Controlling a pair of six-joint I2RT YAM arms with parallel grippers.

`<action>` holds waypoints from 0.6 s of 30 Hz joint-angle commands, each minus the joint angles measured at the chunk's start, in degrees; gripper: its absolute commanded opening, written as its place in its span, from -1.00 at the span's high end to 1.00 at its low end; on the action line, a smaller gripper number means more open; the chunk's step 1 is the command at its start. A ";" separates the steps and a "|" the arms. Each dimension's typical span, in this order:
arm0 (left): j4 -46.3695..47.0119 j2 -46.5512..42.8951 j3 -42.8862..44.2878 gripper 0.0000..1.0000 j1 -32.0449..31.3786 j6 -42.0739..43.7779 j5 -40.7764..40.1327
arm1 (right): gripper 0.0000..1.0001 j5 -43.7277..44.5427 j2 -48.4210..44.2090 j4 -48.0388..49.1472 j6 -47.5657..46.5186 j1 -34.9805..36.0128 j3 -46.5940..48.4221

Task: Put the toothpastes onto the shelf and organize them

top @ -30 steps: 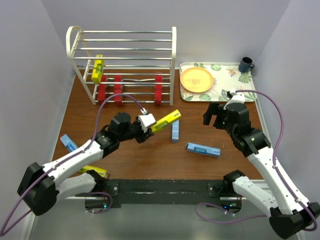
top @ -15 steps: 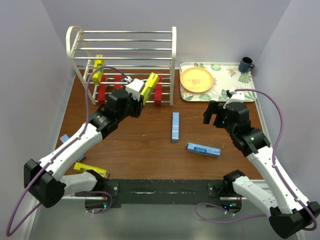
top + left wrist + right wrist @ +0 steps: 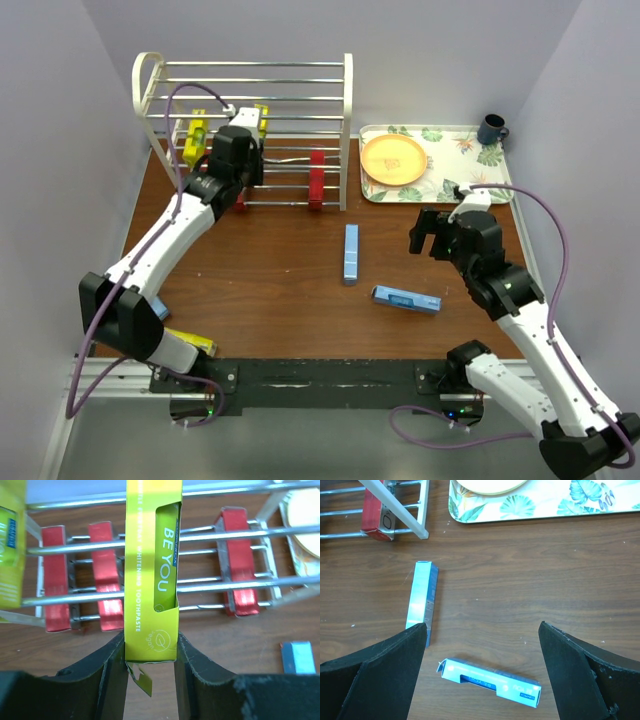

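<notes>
Change: left gripper (image 3: 243,138) and its yellow carton (image 3: 150,580) gone from mid-table up to the shelf (image 3: 347,95); right gripper (image 3: 432,232) unmoved.
Left gripper: nearly closed, clamped on the yellow carton's end, above the shelf bars.
Right gripper: spread wide, nothing held, near the tray (image 3: 440,135).
Red cartons (image 3: 54,577): 3, lower tier.
Yellow cartons: 3; 1 gripped, 1 at shelf's left end (image 3: 195,140), 1 on the table (image 3: 190,342).
Blue cartons (image 3: 351,253): 2 clearly visible, on the table.

Your count, kind by kind.
You have three red slim cardboard cartons (image 3: 55,580), three yellow slim cardboard cartons (image 3: 195,140), two light blue slim cardboard cartons (image 3: 422,597) in plain sight, one white wire rack (image 3: 347,130), one floral-patterned tray (image 3: 450,150), one round orange plate (image 3: 394,160) and one dark blue mug (image 3: 491,129).
</notes>
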 commanded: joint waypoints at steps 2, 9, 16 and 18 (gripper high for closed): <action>3.57 3.24 5.61 1.00 3.09 -1.36 -3.61 | -0.97 0.51 -1.49 0.34 -2.19 -0.09 -0.49; 10.33 7.20 4.30 0.95 5.47 -2.33 -2.29 | -0.97 0.69 -2.01 0.52 -1.67 -0.09 -1.54; 13.24 9.66 4.56 0.82 6.87 -2.51 -1.94 | -0.97 0.86 -2.37 -0.27 -1.40 -0.09 -1.72; 13.33 10.19 4.65 0.78 6.96 -2.51 -1.85 | -0.97 1.12 -2.54 -0.54 -1.49 -0.09 -1.63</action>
